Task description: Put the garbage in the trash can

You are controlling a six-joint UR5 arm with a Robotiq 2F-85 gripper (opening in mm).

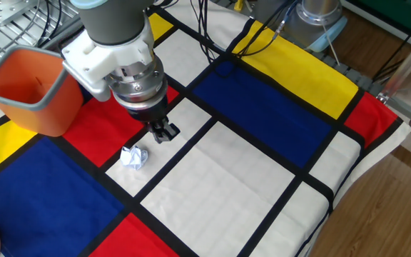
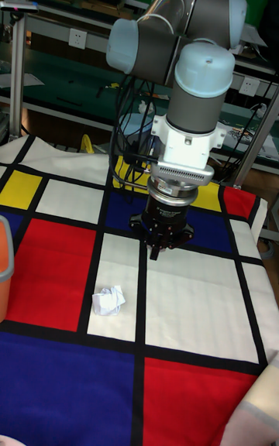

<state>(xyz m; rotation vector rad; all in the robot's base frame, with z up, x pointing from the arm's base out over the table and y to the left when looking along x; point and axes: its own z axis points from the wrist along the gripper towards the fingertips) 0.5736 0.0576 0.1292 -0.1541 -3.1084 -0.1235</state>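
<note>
The garbage point(image 1: 135, 156), a small crumpled white paper ball, lies on a white square of the cloth; in the tall view the garbage point(image 2: 108, 300) sits left of a black stripe. The gripper point(image 1: 165, 133) hangs above the cloth, up and to the right of the ball and apart from it. Its short black fingers look pressed together, with nothing between them. The tall view shows the gripper point(image 2: 155, 252) right of the ball, over the black stripe. The orange trash can point(image 1: 31, 89) with a grey rim stands at the far left, and only a sliver of the trash can point(image 2: 4, 268) shows in the tall view.
A cloth point(image 1: 262, 114) of red, blue, yellow and white squares with black stripes covers the table. Black cables point(image 1: 212, 32) trail across its back edge. The robot's own base point(image 1: 320, 18) stands at the back right. The table's right edge point(image 1: 348, 200) drops to wooden floor.
</note>
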